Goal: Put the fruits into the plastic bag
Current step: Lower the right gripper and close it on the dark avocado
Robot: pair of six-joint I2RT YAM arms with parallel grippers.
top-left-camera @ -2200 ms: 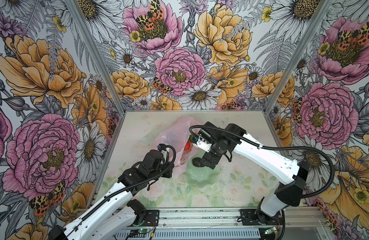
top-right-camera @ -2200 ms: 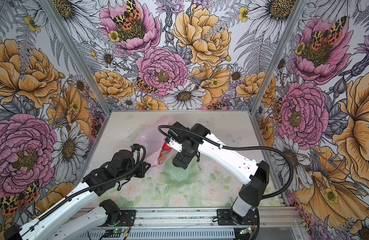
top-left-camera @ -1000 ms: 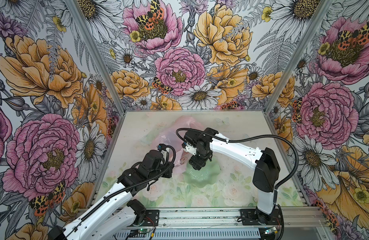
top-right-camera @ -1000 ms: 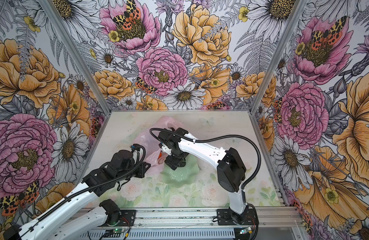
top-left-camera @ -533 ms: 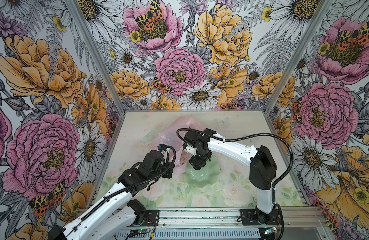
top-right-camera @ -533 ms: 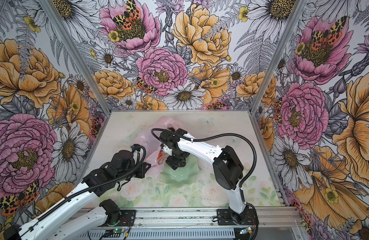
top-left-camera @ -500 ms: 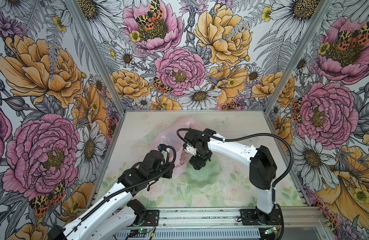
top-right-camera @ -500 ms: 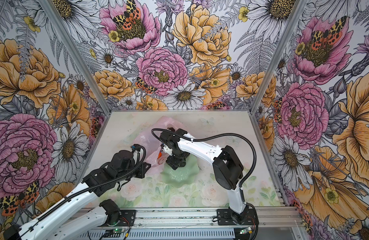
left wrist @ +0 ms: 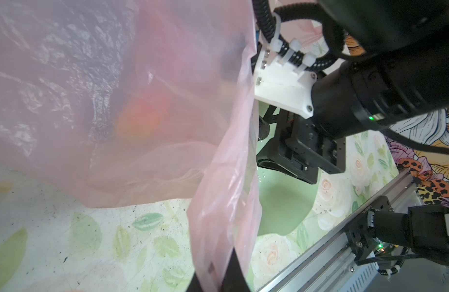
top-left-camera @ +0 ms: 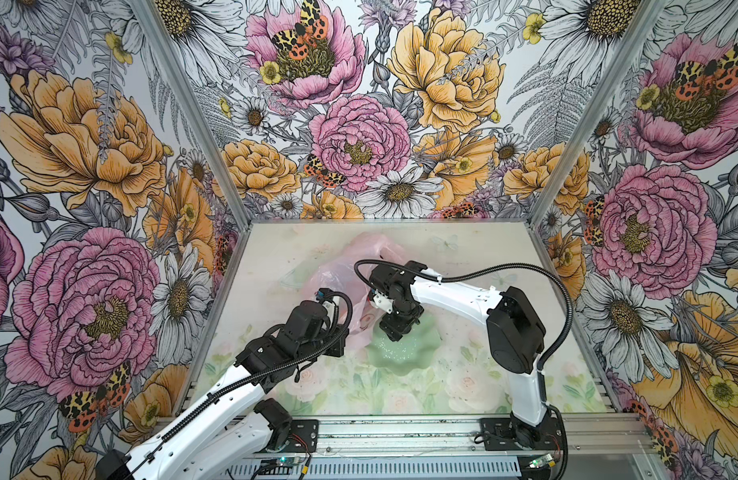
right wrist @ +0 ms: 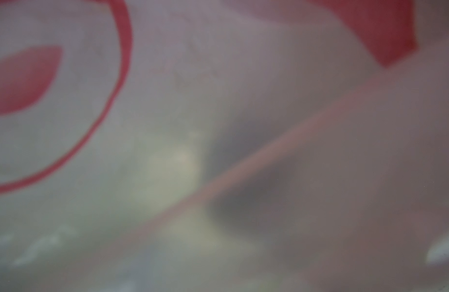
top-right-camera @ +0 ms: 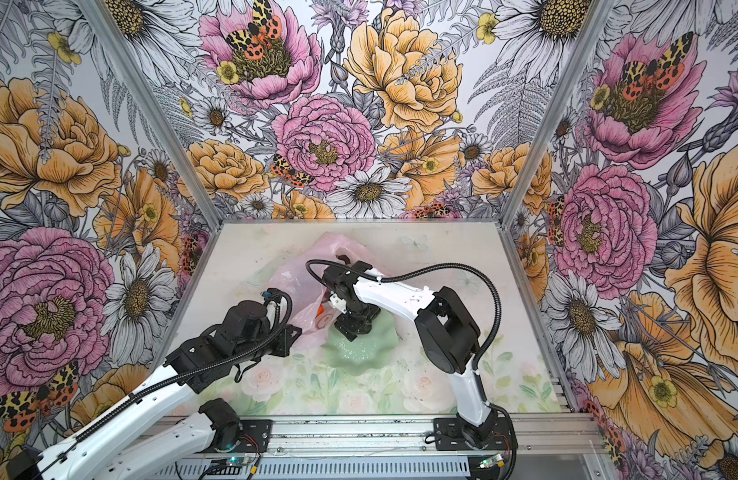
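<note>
1. Ahead of the jaws of my right gripper [top-left-camera: 397, 330], the plastic bag [right wrist: 218, 101] fills everything, pressed close; I see no way through.
2. Below them, the green dish [top-left-camera: 417, 353] sits close.
3. Between both grippers, a strip of the bag pinched by my left gripper [left wrist: 214, 279] hangs stretched.
4. Beside the right jaws, away from the bag, bare table [top-left-camera: 462, 382] stands open.

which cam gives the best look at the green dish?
Both top views: the green dish shows nearly whole, only its far edge hidden under the right gripper. Left wrist catches a slice of the dish past the bag. Right wrist is all blurred bag film; no dish can be made out.
</note>
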